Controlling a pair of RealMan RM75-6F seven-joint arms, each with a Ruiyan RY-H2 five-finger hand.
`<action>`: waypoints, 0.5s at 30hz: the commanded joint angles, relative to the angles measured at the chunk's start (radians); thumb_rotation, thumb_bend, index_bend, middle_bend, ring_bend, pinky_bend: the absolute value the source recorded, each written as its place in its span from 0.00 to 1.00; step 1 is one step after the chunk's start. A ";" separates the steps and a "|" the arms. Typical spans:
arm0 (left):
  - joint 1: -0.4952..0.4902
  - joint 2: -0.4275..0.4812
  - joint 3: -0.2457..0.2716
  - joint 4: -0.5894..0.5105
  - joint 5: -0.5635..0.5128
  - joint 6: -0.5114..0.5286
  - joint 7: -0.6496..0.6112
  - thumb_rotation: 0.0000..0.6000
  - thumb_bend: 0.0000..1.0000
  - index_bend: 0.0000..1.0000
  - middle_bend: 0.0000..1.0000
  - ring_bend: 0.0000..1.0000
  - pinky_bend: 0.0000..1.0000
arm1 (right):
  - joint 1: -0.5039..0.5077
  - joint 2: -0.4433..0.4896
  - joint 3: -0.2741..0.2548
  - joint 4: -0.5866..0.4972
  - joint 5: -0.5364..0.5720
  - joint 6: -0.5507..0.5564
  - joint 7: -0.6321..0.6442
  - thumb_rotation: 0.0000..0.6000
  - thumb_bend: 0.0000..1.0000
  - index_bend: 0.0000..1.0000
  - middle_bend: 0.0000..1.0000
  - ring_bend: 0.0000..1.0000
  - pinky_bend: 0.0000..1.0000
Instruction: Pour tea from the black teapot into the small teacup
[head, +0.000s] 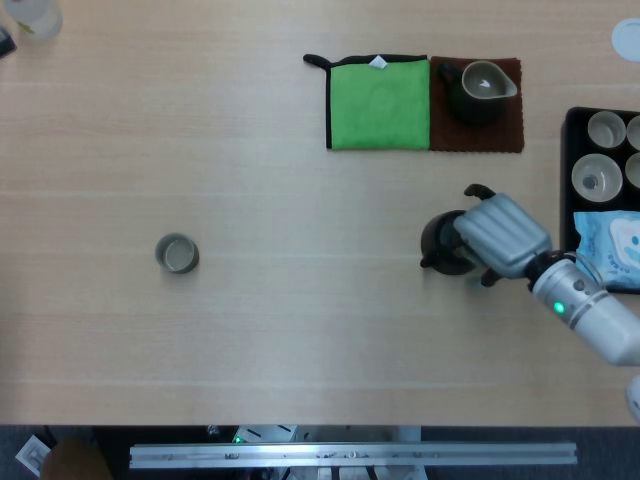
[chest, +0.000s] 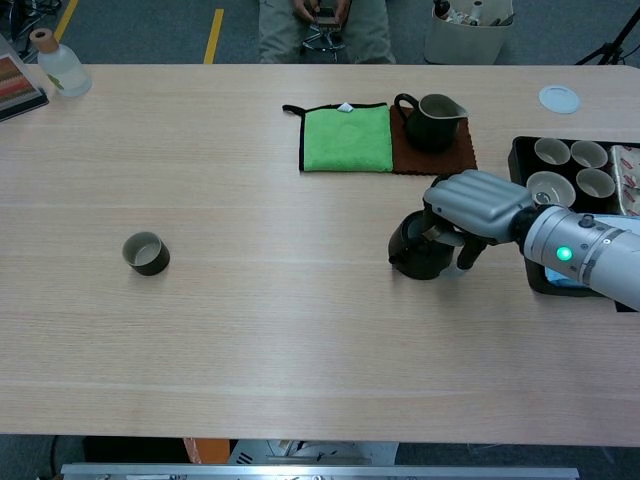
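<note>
Head view: looking straight down on the counter (head: 300, 330). Chest view: looking obliquely forward across it, sharing the same counter (chest: 300, 340).

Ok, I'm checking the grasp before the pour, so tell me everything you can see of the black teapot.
The black teapot is small, round, dark and glossy, standing upright on the wooden table, right of centre. Its short spout points left, toward the teacup. The right robot hand lies over its top and right side, hiding lid and handle, so a firm grip cannot be confirmed.
</note>
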 joint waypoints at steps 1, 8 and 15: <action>-0.003 0.000 0.000 -0.005 0.001 -0.003 0.006 1.00 0.25 0.32 0.28 0.24 0.22 | 0.007 0.005 0.023 0.002 0.012 -0.008 0.053 1.00 0.00 0.98 0.96 0.88 0.19; -0.007 0.002 -0.002 -0.018 -0.001 -0.007 0.021 1.00 0.24 0.33 0.28 0.24 0.22 | 0.009 0.020 0.033 0.008 0.010 -0.009 0.107 1.00 0.00 0.99 0.96 0.89 0.19; -0.010 0.004 -0.002 -0.036 0.004 -0.007 0.032 1.00 0.25 0.33 0.28 0.24 0.22 | 0.010 0.055 0.038 -0.009 -0.020 -0.018 0.184 0.96 0.00 1.00 0.96 0.89 0.19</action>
